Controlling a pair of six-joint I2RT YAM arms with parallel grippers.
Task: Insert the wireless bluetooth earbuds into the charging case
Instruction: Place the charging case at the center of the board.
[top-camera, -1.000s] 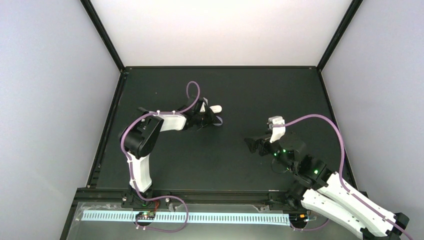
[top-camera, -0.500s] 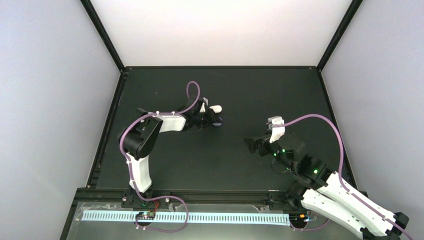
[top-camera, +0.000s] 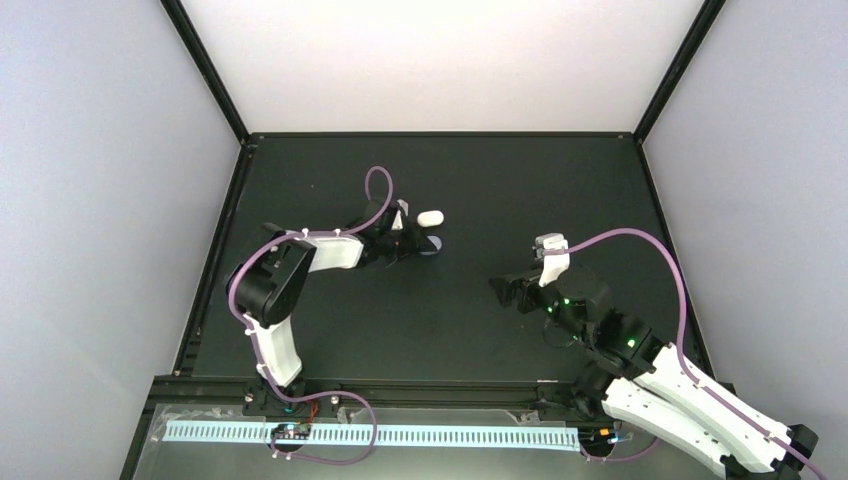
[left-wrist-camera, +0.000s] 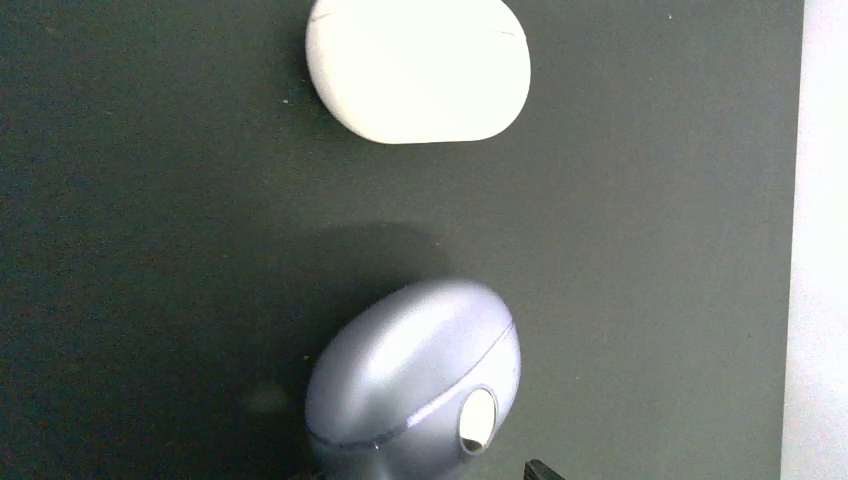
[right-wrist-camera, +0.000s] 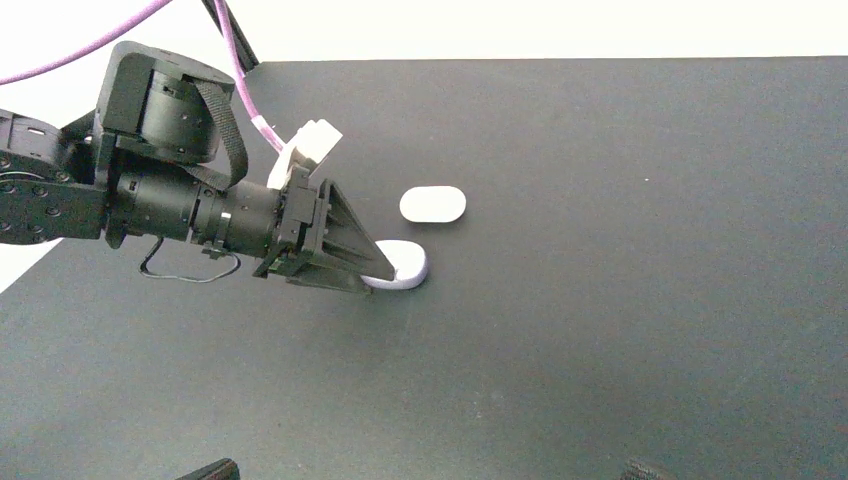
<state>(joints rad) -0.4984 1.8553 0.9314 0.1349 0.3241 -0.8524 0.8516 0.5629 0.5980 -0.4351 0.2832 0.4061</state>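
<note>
A closed white oval case (top-camera: 430, 217) lies on the black table, with a closed lilac oval case (top-camera: 431, 244) just nearer. Both show in the left wrist view, the white case (left-wrist-camera: 418, 70) above the lilac case (left-wrist-camera: 415, 375), and in the right wrist view, white (right-wrist-camera: 432, 204) and lilac (right-wrist-camera: 405, 266). No earbuds are in view. My left gripper (top-camera: 408, 243) is low at the lilac case's left end. One fingertip (left-wrist-camera: 541, 470) shows just beside the case, with a small gap. My right gripper (top-camera: 502, 288) is open and empty, well to the right of both cases.
The black table (top-camera: 470, 180) has raised black edges and white walls around it. The left arm's purple cable (top-camera: 372, 190) loops above its wrist. The left arm (right-wrist-camera: 170, 200) fills the left of the right wrist view.
My left arm has drawn back to the left, so its gripper now sits at the lilac case's near end. The white case and the right arm have not moved.
</note>
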